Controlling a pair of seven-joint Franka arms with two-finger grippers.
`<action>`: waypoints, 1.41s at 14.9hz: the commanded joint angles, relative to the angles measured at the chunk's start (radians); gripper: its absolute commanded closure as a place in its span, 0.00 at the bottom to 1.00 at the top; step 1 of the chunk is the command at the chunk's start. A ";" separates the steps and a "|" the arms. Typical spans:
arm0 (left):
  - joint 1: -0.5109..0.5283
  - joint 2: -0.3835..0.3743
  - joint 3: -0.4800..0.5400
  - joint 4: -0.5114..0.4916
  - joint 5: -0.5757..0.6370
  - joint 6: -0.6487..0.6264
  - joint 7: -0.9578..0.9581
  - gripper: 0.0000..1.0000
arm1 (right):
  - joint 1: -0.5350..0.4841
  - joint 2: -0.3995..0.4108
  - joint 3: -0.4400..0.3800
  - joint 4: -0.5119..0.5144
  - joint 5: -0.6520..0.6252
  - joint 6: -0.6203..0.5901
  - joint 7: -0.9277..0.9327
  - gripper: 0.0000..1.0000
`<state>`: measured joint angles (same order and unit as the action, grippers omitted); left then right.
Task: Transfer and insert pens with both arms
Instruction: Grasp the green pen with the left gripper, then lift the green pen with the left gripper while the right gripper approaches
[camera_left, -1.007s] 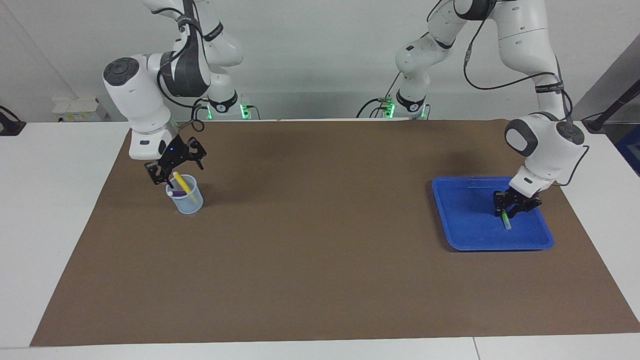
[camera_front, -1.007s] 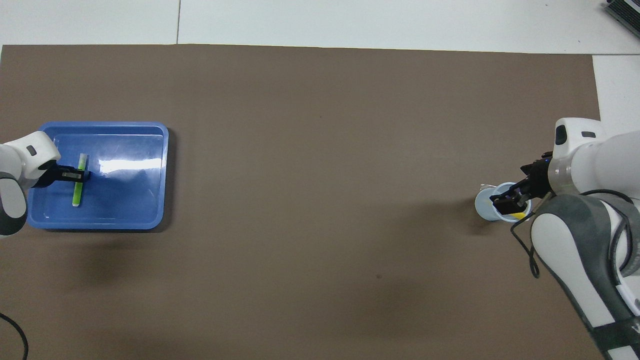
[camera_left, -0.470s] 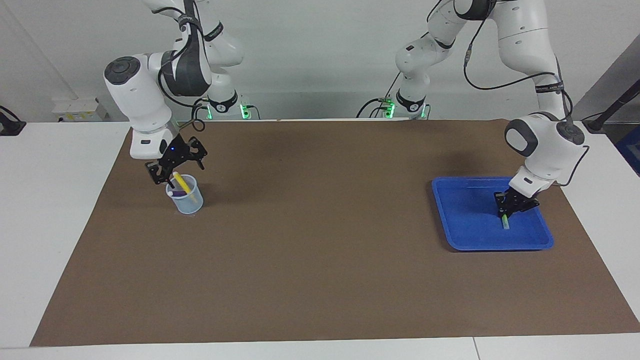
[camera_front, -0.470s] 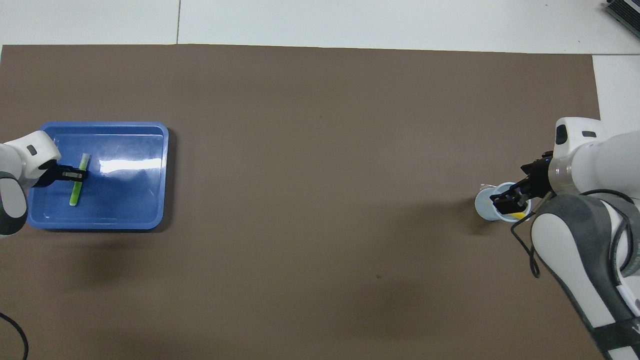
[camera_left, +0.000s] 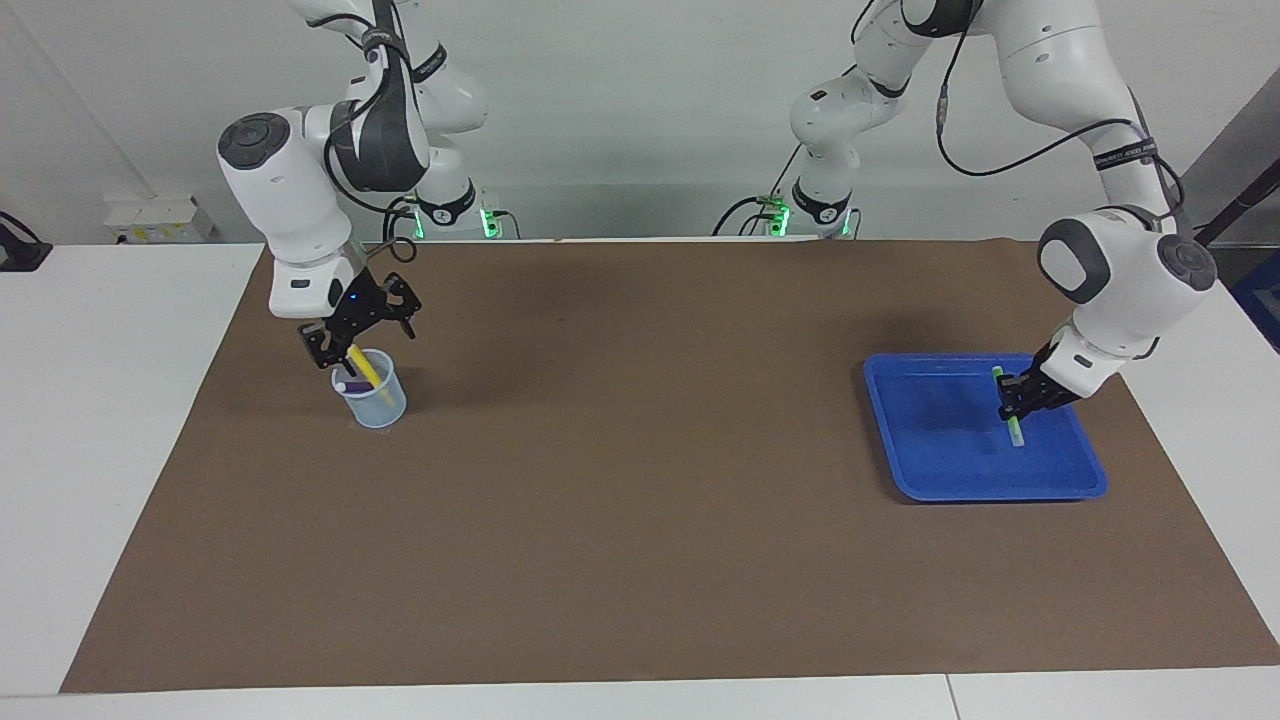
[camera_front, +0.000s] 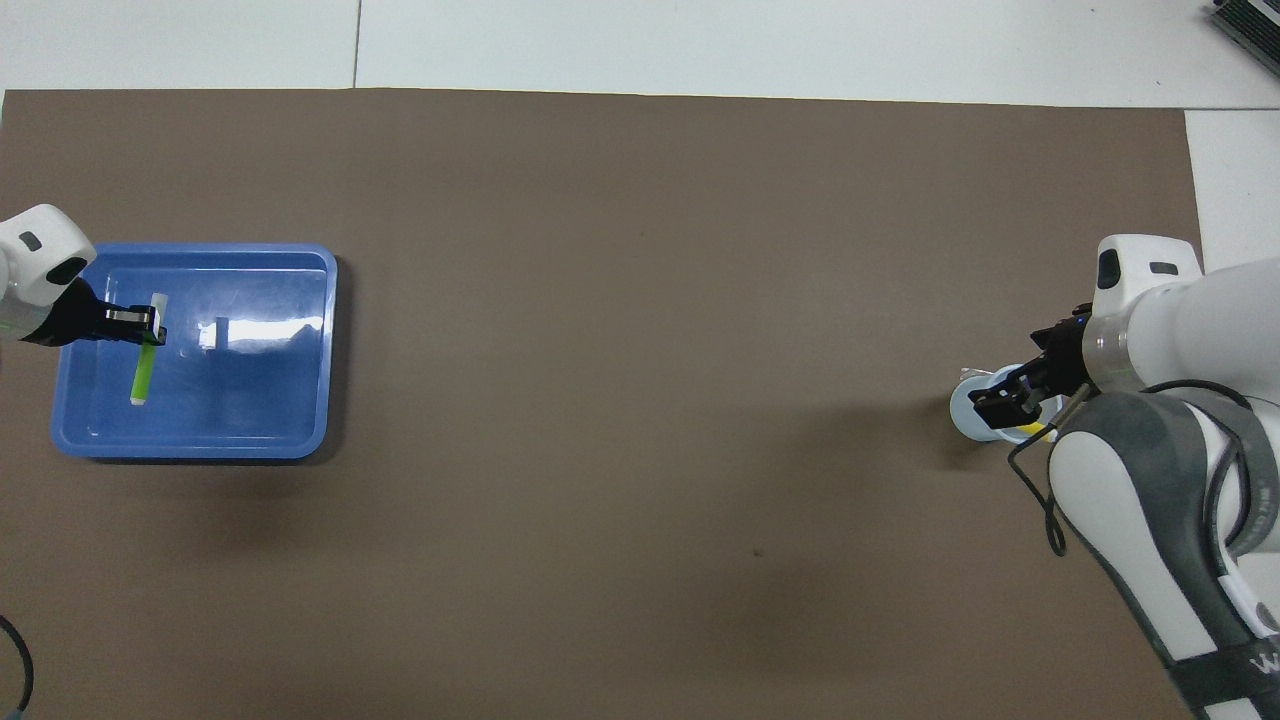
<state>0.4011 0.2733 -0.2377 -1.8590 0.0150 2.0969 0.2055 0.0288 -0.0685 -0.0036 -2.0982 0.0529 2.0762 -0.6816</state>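
One pen is left to move: the green pen (camera_left: 1012, 425), in the right half of the facing view, at the left arm's end of the table. A second ago it lay flat on the floor of the blue tray (camera_left: 930, 470) with the left gripper (camera_left: 1018, 397) set down astride it, fingers apart. Now those fingers are clenched on the pen's middle and the wrist has risen. The pen hangs tilted in the grip, clear of the tray floor, with a faint shadow beneath it. That reads as a completed pick: the pen has left its resting place and the carry across the brown mat (camera_left: 640, 480) can begin.

The other two pens are already home. The yellow pen (camera_left: 362, 366) leans out over the rim of the clear cup (camera_left: 378, 402) in the left half of the facing view, and the purple pen (camera_left: 350, 385) sits lower inside it.

The right gripper (camera_left: 355, 335) hovers just above the cup with its fingers spread and nothing between them, no higher than a second ago. It looks free to meet the left arm for a handover, which seems the likely next step, since the cup stands well apart from the tray. The tilt of the held pen may matter there, as the receiving fingers need a bare stretch of barrel.
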 joint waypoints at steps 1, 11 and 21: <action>-0.037 -0.052 -0.003 0.004 0.000 -0.087 -0.163 1.00 | -0.001 -0.014 0.008 -0.003 0.012 -0.030 0.075 0.00; -0.169 -0.189 -0.012 0.001 -0.256 -0.233 -0.834 1.00 | 0.002 0.015 0.100 0.105 0.459 -0.091 0.528 0.00; -0.281 -0.307 -0.012 -0.060 -0.532 -0.267 -1.351 1.00 | 0.178 0.053 0.201 0.155 0.656 0.224 0.989 0.00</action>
<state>0.1444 0.0381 -0.2628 -1.8580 -0.4652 1.8350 -1.0681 0.1548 -0.0342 0.1963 -1.9603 0.6860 2.2289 0.2151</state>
